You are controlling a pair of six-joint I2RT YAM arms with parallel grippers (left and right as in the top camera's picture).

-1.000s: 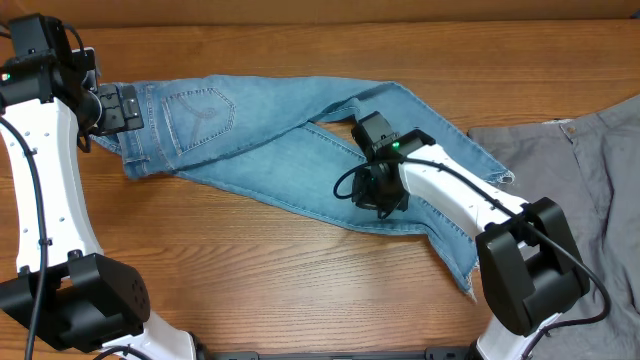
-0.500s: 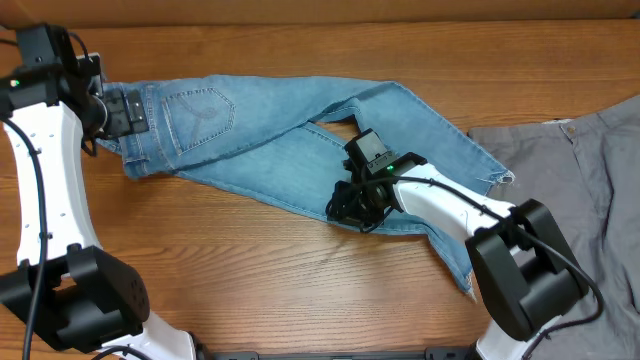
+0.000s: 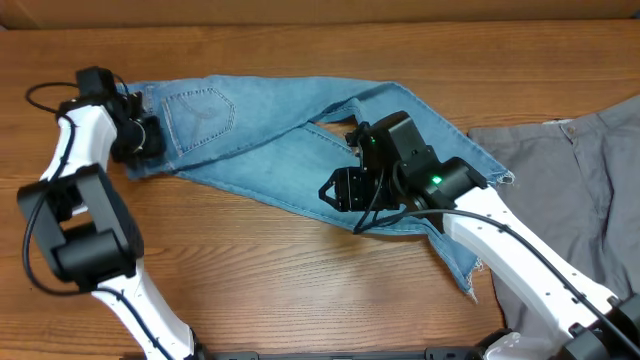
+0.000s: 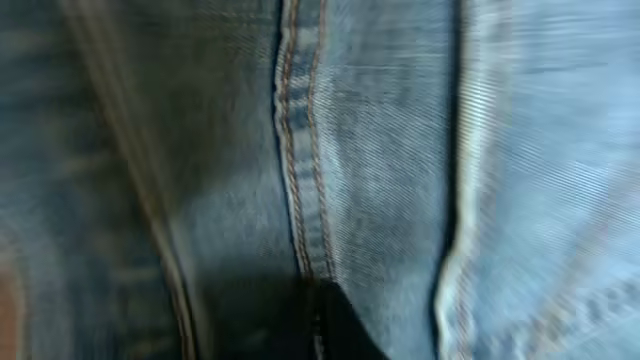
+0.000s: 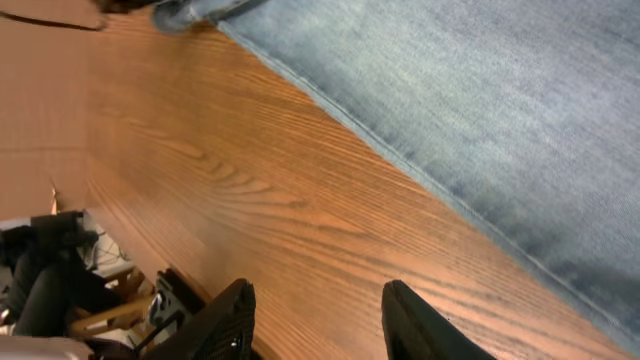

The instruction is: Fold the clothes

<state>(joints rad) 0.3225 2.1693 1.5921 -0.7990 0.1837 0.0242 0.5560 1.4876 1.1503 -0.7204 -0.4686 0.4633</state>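
Observation:
Light-blue jeans [image 3: 250, 140] lie spread across the far half of the table, waistband and a stitched back pocket to the left and the legs crossing towards the right. My left gripper [image 3: 140, 135] is at the waistband's left end and shut on the denim. In the left wrist view the jeans [image 4: 380, 150] fill the frame, and a seam runs down into the dark fingers [image 4: 325, 335]. My right gripper [image 3: 333, 190] hovers at the near edge of the lower leg, open and empty. In the right wrist view the right gripper [image 5: 320, 320] has bare wood between its fingertips and the jeans [image 5: 480, 90] beyond them. Grey trousers [image 3: 570, 190] lie at the right.
The wooden table [image 3: 250, 270] shows bare in front of the jeans. The frayed hems [image 3: 470, 285] reach towards my right arm's white link [image 3: 520, 250]. A black arm base [image 5: 50, 270] stands at the table's near left.
My left gripper has shut on the waistband, and its arm has swung down over the table's left side. My right gripper has opened, lifted off the leg and turned towards the left.

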